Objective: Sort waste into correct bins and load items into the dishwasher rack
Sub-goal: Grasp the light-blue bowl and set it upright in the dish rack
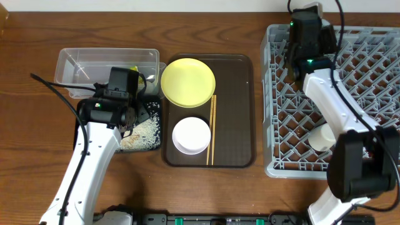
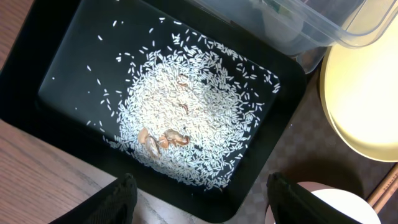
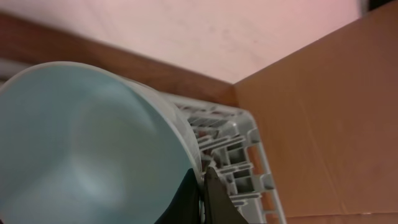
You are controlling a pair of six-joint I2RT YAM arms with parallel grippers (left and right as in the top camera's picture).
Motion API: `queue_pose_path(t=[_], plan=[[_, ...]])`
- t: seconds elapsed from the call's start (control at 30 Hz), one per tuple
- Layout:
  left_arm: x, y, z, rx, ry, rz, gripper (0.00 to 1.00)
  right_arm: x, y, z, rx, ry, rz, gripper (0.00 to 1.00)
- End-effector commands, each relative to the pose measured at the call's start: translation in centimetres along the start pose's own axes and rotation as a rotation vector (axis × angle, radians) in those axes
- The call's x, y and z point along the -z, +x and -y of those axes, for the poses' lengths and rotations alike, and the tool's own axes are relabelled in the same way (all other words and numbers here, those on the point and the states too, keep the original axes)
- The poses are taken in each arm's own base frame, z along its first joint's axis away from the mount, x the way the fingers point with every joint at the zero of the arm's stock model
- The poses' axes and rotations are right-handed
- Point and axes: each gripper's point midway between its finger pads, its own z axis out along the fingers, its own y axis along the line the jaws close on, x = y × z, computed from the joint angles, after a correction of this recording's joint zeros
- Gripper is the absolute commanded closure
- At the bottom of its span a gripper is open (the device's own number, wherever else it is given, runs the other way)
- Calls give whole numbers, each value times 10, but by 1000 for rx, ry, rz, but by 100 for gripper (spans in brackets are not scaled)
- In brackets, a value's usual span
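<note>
Right pincer (image 3: pixel 202 183): pressed onto the rim of the light blue bowl (image 3: pixel 93 143), with the wall pinched between the fingers. Overhead puts that wrist over the far left corner of the dishwasher rack (image 1: pixel 375 94). In the wrist view grey lattice shows just beyond the bowl's rim; I cannot tell whether it touches the pegs.

My judgement: the coming move is a lowering into that corner, so the bowl-to-peg gap is what counts.

Left pincer (image 2: pixel 200 186): spread, empty, above the black tray (image 2: pixel 56 74) holding the rice (image 2: pixel 186 112).

On the brown serving tray (image 1: pixel 240 112): yellow plate (image 1: pixel 188 81), white bowl (image 1: pixel 190 135), chopsticks (image 1: pixel 211 128), long axis running near-to-far. The left arm is nearer these.
</note>
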Motion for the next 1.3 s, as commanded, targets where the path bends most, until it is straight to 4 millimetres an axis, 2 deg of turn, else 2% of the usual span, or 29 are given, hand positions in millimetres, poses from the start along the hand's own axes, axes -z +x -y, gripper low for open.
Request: queue_pose_path(t=[0.0, 0.33, 0.63, 0.93, 1.27], plan=[[5, -7, -2, 23, -9, 28, 30, -1, 0, -15, 22, 6, -4, 99], [5, -7, -2, 23, -9, 28, 30, 8, -11, -25, 5, -7, 36, 99], [5, -7, -2, 23, -9, 28, 30, 9, -10, -17, -5, 36, 26, 99], [5, -7, -2, 23, -9, 28, 30, 9, 1, -46, 71, 7, -4, 99], [5, -7, -3, 23, -10, 28, 30, 26, 7, -63, 32, -37, -26, 99]])
